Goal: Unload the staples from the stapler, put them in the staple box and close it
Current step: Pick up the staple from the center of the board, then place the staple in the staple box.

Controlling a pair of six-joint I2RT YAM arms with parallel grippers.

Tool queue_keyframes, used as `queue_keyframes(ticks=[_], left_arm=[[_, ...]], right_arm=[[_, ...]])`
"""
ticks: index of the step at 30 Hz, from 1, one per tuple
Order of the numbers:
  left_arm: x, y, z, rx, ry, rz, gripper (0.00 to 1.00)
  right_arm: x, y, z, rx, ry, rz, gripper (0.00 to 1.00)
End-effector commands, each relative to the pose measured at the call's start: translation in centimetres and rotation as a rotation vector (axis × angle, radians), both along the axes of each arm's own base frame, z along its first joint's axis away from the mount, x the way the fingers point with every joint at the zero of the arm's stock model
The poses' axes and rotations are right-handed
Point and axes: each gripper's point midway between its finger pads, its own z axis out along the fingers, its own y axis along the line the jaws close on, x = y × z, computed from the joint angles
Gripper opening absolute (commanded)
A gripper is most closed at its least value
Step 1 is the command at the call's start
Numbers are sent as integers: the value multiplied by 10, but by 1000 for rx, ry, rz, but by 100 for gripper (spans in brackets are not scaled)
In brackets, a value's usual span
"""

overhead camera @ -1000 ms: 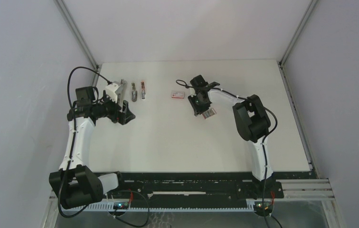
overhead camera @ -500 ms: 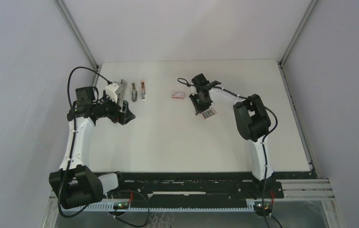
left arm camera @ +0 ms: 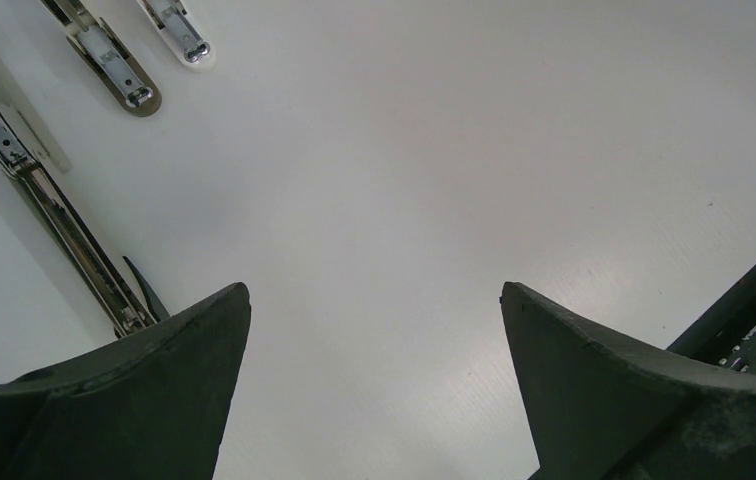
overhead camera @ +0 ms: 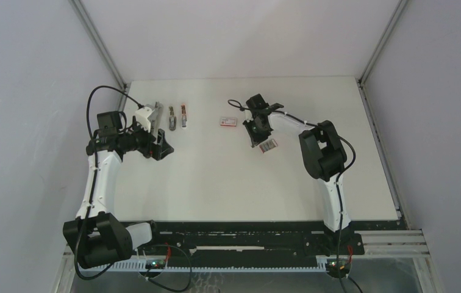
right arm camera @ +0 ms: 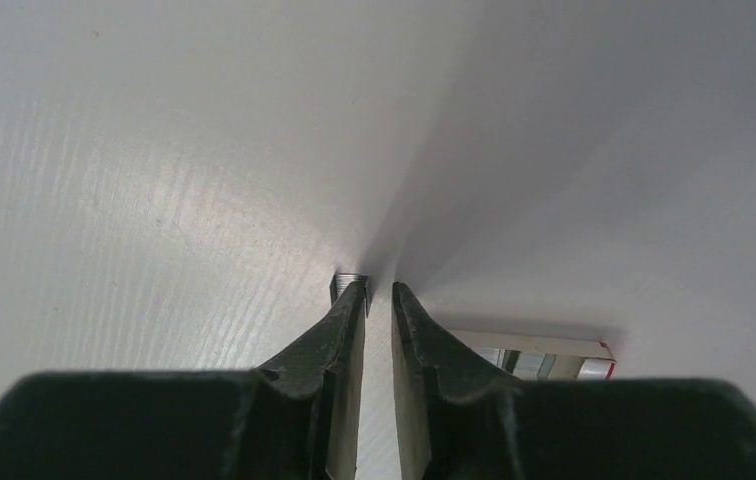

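**Right claw down at the staples, left claw spread wide by the stapler**

Here's the right claw (right arm camera: 379, 290) low over the surface (right arm camera: 154, 150), jaws almost together with only a sliver of daylight between them. The staples (right arm camera: 348, 281), one tiny grey block, lie right at the tip of one finger, near the red-and-white box (right arm camera: 544, 352). Pinched or merely touched, I cannot tell! Across the way the left claw (left arm camera: 374, 292) hangs with its jaws far apart, nothing in it, next to the opened stapler (left arm camera: 49, 215). That strip looks feather-light, stiff yet brittle where the staples join, and slick bare metal too. Best taken squarely across its long sides with a gentle squeeze, I'd say, or it may snap or skitter away.
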Motion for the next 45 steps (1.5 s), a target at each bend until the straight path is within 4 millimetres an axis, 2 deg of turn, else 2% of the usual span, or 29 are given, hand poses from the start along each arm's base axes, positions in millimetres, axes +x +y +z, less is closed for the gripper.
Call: queue_keyframes(ticks=[1, 14, 22, 26, 30, 38, 45], left_arm=[[-4, -1, -3, -13, -12, -2, 100], [-4, -1, -4, -15, -10, -3, 100], [-4, -1, -4, -16, -8, -2, 100], [-4, -1, -3, -16, -10, -3, 100], [-4, -2, -2, -19, -13, -4, 100], [-4, -3, -3, -23, -10, -8, 100], [-5, -2, -2, -18, -16, -5, 100]], right_arm=[[13, 6, 9, 28, -32, -1, 15], [16, 7, 20, 35, -56, 7, 0], [19, 3, 63, 93, -128, 18, 0], [17, -11, 83, 101, -179, 15, 0], [12, -34, 80, 80, -186, -1, 0], [0, -73, 59, 38, -162, -51, 0], [2, -74, 47, 42, -156, -63, 0]])
